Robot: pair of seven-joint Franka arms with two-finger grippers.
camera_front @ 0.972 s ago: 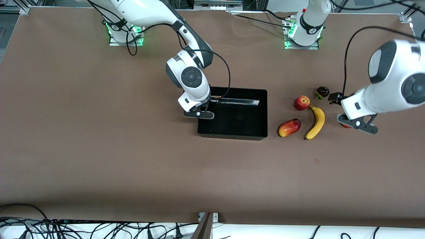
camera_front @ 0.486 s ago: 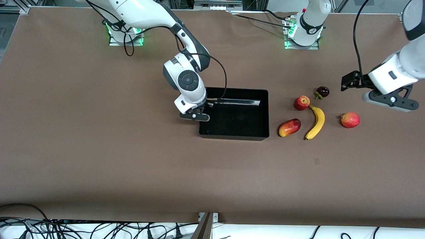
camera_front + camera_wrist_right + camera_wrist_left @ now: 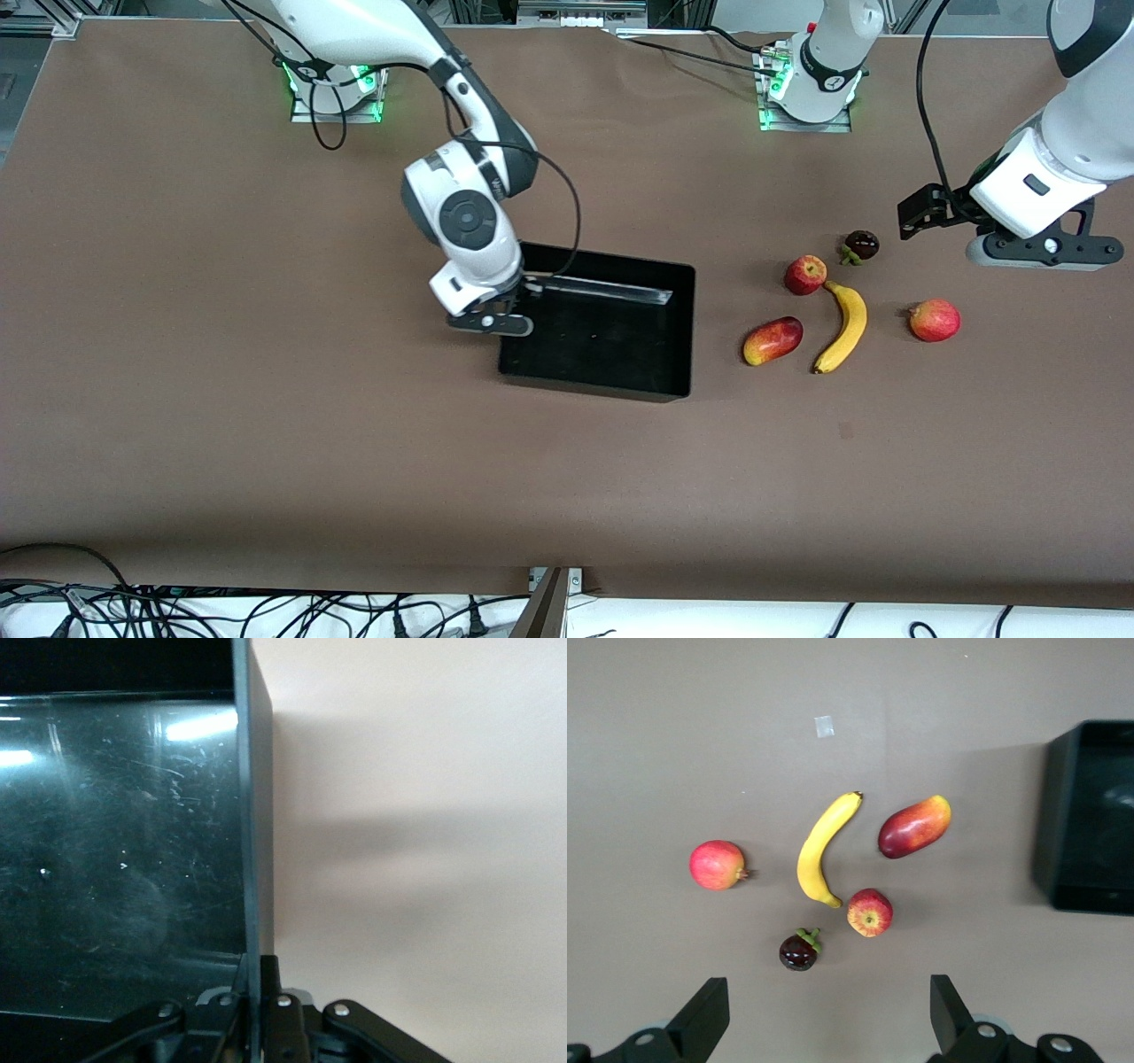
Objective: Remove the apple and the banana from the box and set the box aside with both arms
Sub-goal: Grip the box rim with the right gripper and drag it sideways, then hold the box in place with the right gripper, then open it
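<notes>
Black glossy plastic, stiff and thin-walled: the box [image 3: 595,326] looks light and rigid, probably inclined to slide and swivel on the brown bench [image 3: 266,425] when dragged by a single wall, so best taken at the rim, ideally at two ends. Shallow, rectangular, scuffed and reflective inside, with nothing in it; sits slightly skewed near the middle of the bench. Right claw [image 3: 490,323] clamped on the thin end wall toward the right arm's end, one finger inside and one outside, as seen close up in the right wrist view [image 3: 252,1010]. Left claw [image 3: 1032,251] spread wide, holding nothing, hovering over the bench toward the left arm's end, near the fruit. Apple [image 3: 804,275] small, red, with a pale yellow patch at the stem dimple, touching or just beside the upper tip of the banana [image 3: 842,325], which is long, curved, plain yellow with darker tips. Both already out on the bench, well apart from the box. Also near them: a red-and-yellow mango [image 3: 772,340], a dark mangosteen [image 3: 860,245] and a red-orange round fruit [image 3: 934,320]. Fruit likely smooth and firm; banana best taken at mid-length.
</notes>
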